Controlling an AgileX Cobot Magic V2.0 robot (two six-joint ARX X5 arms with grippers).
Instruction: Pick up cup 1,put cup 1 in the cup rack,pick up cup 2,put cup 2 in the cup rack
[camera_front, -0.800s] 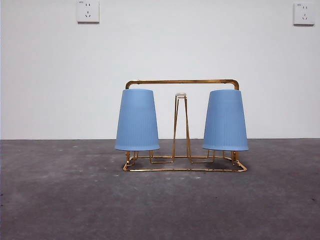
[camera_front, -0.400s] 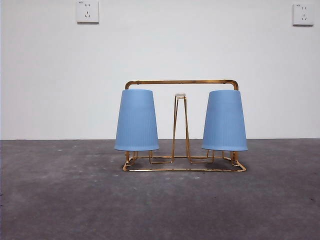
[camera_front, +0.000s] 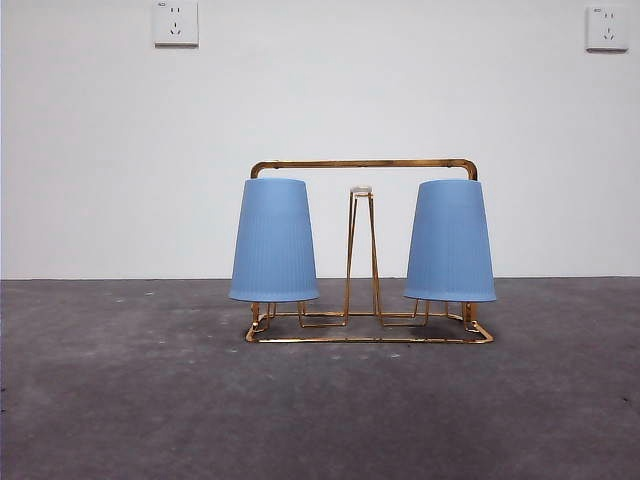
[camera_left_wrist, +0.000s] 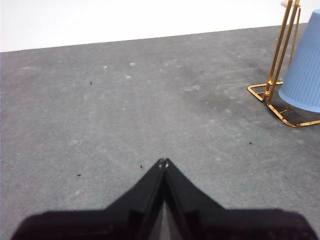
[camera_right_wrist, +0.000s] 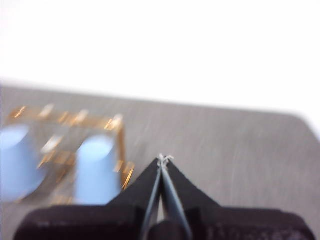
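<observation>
Blue ribbed plastic cups, light and slick, sit inverted on the cup rack mid-tabletop toward its far edge; I'd grip the sidewalls. Both grippers' jaws are together, empty.

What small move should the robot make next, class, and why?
Probably none beyond keeping both arms back. Both blue cups, one and the other, hang upside down on the rack. The left hand and right hand are shut, empty and clear of the rack.
</observation>
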